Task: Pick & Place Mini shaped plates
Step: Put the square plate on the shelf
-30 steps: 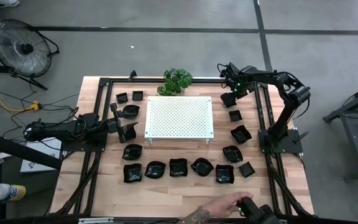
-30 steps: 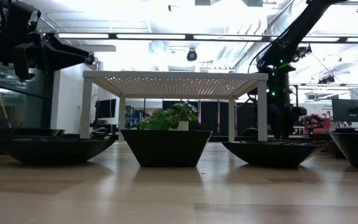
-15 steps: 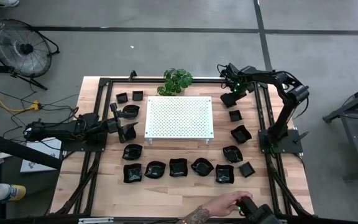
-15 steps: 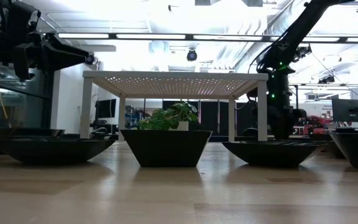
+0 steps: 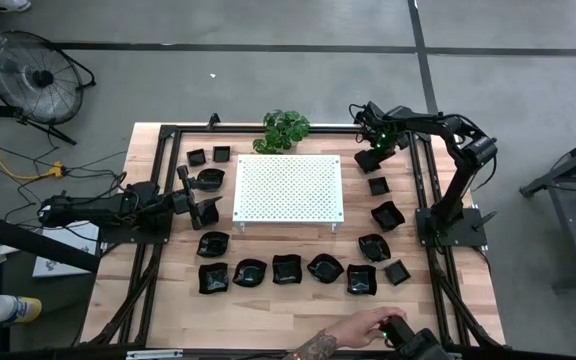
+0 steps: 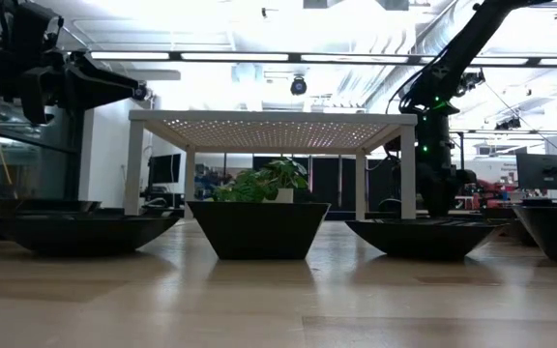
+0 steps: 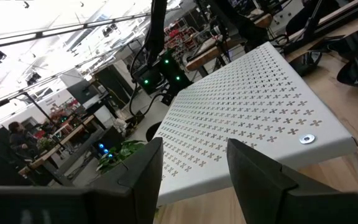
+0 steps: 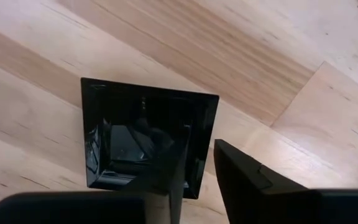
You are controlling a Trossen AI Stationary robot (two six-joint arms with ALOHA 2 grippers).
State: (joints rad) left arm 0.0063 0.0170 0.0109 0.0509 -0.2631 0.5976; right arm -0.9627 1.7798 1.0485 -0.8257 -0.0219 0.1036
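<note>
Hovering at upper right of high view: right gripper [image 5: 370,157], low over a small square plate [image 5: 368,161] nr the table's [image 5: 298,308] top-right corner. In right wrist view, gripper [image 8: 197,177] set astride one rim of that square plate [image 8: 135,140], one side inside the dish, other outside on bare wood. Clenched on the rim or not: cannot tell. Plate flat on the wood.

Left gripper [image 5: 211,207] at left-centre of high view, just beside the white perforated board's [image 5: 288,188] left edge. In left wrist view, gripper [image 7: 194,146] released, jaws apart w/ nothing between, board [image 7: 253,118] beyond.

Other plates, high view:
- row along lower centre, e.g. [image 5: 286,269], approx six across
- column at right of board, below the square plate, e.g. [image 5: 387,214]
- cluster at upper left of board, e.g. [image 5: 211,178], plus one lower left [image 5: 212,243]

Potted plant [image 5: 286,130] at top centre, just above the board. Person's hand [image 5: 353,328] at bottom edge, right of centre. Fan [image 5: 38,72] on floor, upper left.

Low view: about five plates in foreground, centre one [image 6: 259,229] in front of the board [image 6: 274,121] on its legs.
</note>
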